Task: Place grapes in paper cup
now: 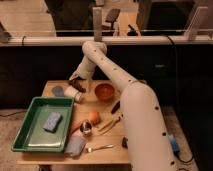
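Close by one paper cup hangs one gripper, its grip state unclear.

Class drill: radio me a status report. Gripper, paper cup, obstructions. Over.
Gripper hovering just above paper cup. Cup appears tipped on its side. Orange bowl to its right, apart.

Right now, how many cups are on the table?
2. The white paper cup is beside the gripper, past the green tray; the shiny metal cup is nearer the front edge. The arm may hide others.
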